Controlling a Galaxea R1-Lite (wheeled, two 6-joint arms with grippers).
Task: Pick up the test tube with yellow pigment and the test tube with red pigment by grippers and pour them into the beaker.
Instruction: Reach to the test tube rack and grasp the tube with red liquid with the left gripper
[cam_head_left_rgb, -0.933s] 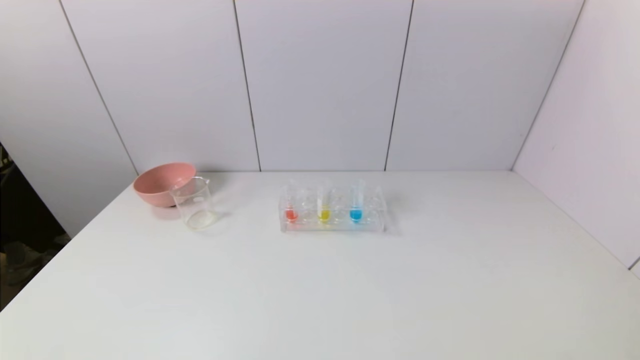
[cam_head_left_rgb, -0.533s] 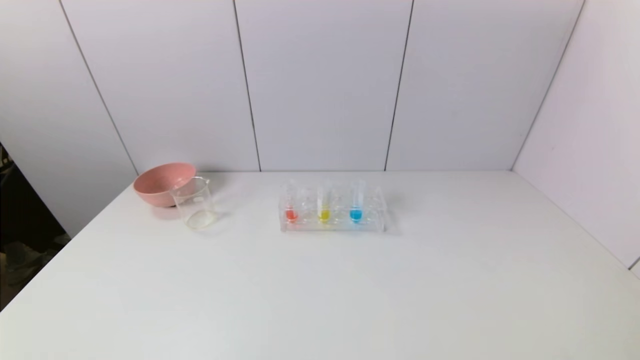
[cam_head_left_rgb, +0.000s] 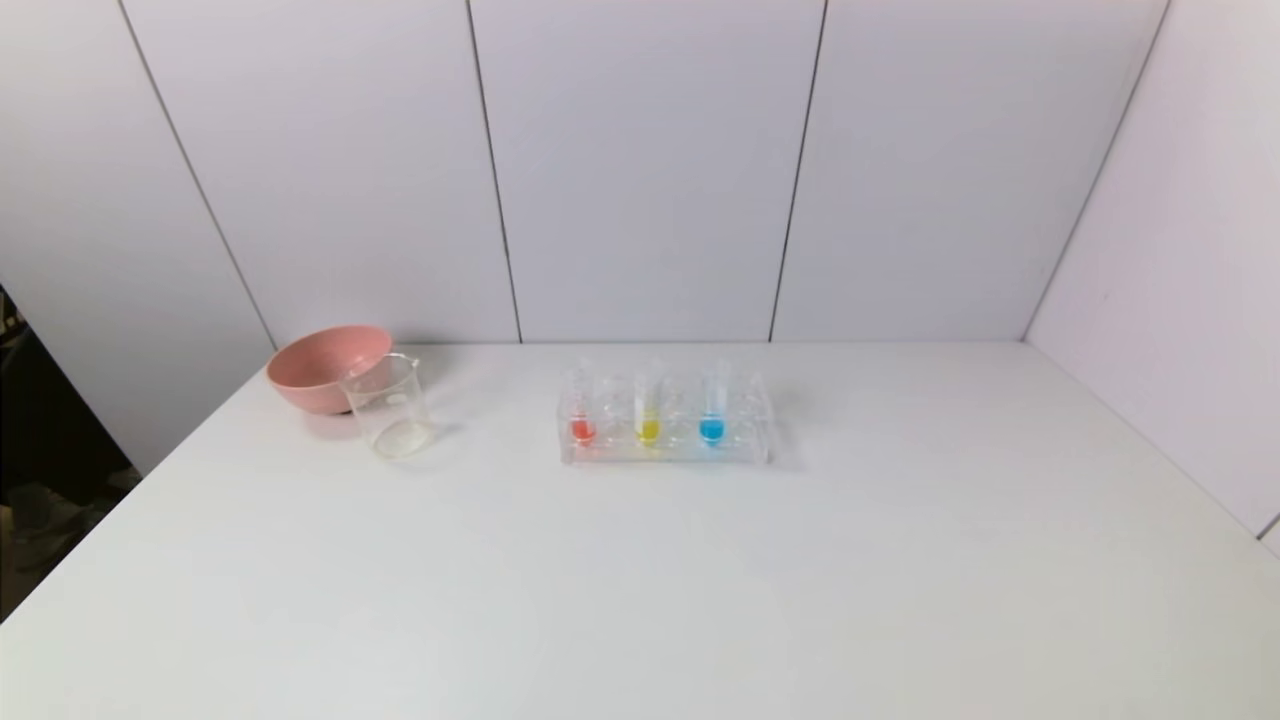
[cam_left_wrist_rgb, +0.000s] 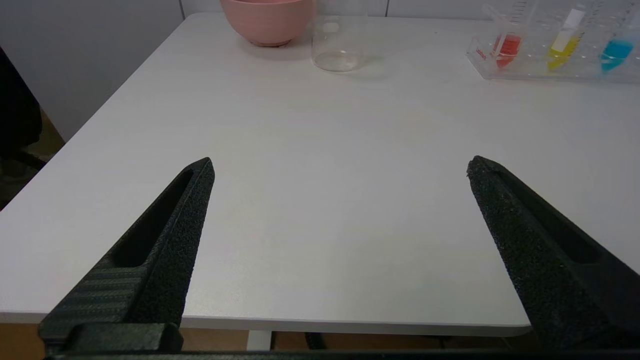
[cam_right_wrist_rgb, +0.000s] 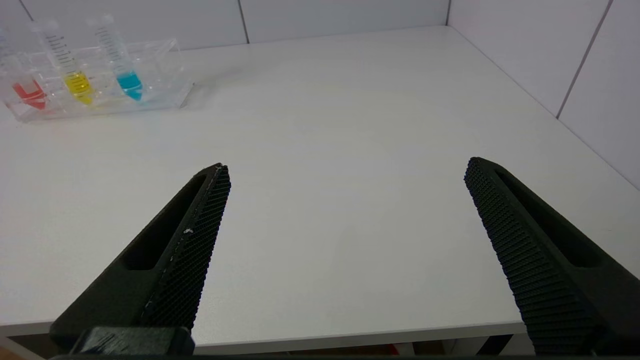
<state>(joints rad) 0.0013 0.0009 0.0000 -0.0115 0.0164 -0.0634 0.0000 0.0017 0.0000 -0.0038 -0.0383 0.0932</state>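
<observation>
The test tube with red pigment (cam_head_left_rgb: 581, 417) and the test tube with yellow pigment (cam_head_left_rgb: 648, 412) stand upright in a clear rack (cam_head_left_rgb: 745, 450) at the table's middle back, beside a blue-tipped tube (cam_head_left_rgb: 712, 410). The clear beaker (cam_head_left_rgb: 388, 405) stands to the rack's left, empty. The red tube (cam_left_wrist_rgb: 505, 40), yellow tube (cam_left_wrist_rgb: 562, 42) and beaker (cam_left_wrist_rgb: 339, 40) also show in the left wrist view. My left gripper (cam_left_wrist_rgb: 340, 167) is open and empty at the table's near edge. My right gripper (cam_right_wrist_rgb: 345, 172) is open and empty at the near edge too. Neither gripper shows in the head view.
A pink bowl (cam_head_left_rgb: 320, 365) sits just behind the beaker at the back left. White wall panels close the table's back and right side. The white tabletop (cam_head_left_rgb: 640, 580) stretches from the rack to the near edge.
</observation>
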